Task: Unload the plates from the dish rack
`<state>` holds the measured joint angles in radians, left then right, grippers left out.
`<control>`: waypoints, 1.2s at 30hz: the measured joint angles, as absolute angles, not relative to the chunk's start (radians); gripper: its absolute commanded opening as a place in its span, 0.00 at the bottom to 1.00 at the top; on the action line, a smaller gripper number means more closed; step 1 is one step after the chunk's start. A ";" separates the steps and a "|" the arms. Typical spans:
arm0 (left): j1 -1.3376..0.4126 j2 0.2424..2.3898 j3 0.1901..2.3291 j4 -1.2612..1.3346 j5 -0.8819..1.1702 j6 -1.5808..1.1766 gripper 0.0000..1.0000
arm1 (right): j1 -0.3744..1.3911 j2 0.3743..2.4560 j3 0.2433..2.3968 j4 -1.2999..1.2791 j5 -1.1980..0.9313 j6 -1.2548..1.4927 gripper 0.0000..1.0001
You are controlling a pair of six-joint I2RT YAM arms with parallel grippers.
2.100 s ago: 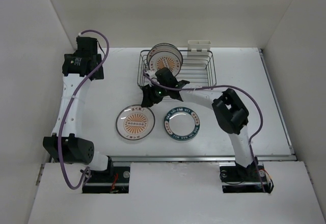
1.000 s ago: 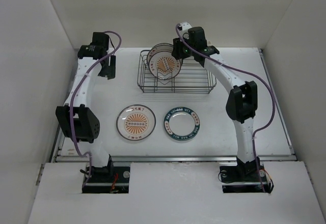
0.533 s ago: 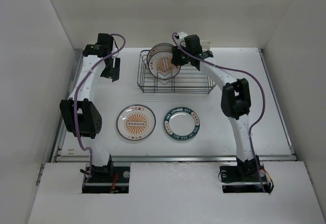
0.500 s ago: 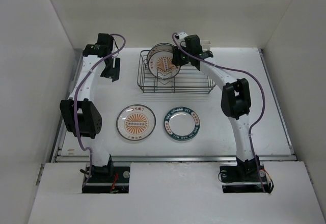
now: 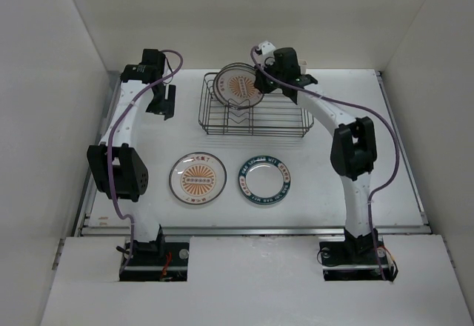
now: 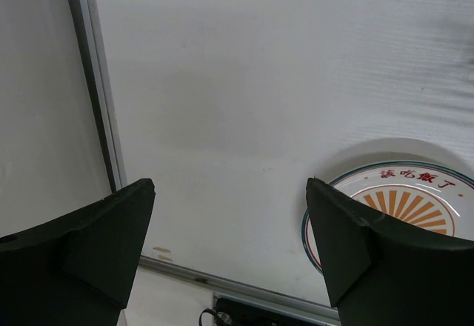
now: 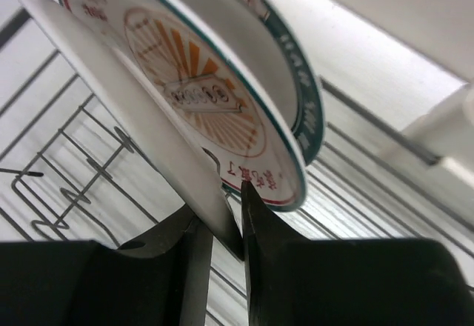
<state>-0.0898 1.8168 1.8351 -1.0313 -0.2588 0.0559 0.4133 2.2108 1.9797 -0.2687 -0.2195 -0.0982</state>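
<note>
Pinching the right rim of the upright plate point(image 5: 238, 85), the right gripper point(image 5: 261, 80) has one finger on the white back and one on the painted face. We judge this hold lets the plate rise edge-on out of the slot wires of the dish rack point(image 5: 289, 115) without catching. The plate stands over the rack's upper left in the top view; we cannot tell whether its lower edge sits in the wires. It is shallow and glossy, white with an orange sunburst centre, red lettering and a thin dark green rim. A sunburst plate point(image 5: 197, 178) and a teal-rimmed plate point(image 5: 264, 180) lie flat on the table point(image 5: 392, 141) at lower centre, which we take as the unloading spot. The left gripper point(image 6: 226, 193), fingers wide apart and holding nothing, hangs at upper left, clear of the rack.
</note>
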 measured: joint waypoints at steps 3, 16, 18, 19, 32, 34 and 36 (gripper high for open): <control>-0.092 1.817 1.835 -1.031 -0.241 0.056 0.81 | 0.412 2.152 1.979 -0.275 -0.203 -0.106 0.00; -0.147 1.871 2.057 -0.979 -0.143 0.137 0.81 | 0.400 1.676 1.814 -0.319 -0.327 0.065 0.00; -0.170 1.898 2.090 -0.913 -0.101 0.166 0.81 | 0.393 1.618 1.729 -0.362 -0.424 0.076 0.00; -0.183 1.911 2.095 -0.893 -0.089 0.171 0.81 | 0.392 1.596 1.674 -0.395 -0.473 0.080 0.00; -0.247 2.149 2.137 -0.527 0.150 0.216 0.85 | 0.372 1.467 0.947 -0.545 -0.729 0.238 0.00; -0.250 2.191 2.158 -0.501 0.154 0.218 0.86 | 0.363 1.447 0.936 -0.507 -0.725 0.261 0.00; -0.255 2.218 2.170 -0.483 0.156 0.220 0.86 | 0.356 1.453 0.930 -0.462 -0.714 0.275 0.00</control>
<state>-0.2546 2.2181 2.1696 -0.4828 0.1558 0.2199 0.3565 1.4532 0.9302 -0.4618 -0.7139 0.2752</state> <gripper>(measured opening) 0.855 0.120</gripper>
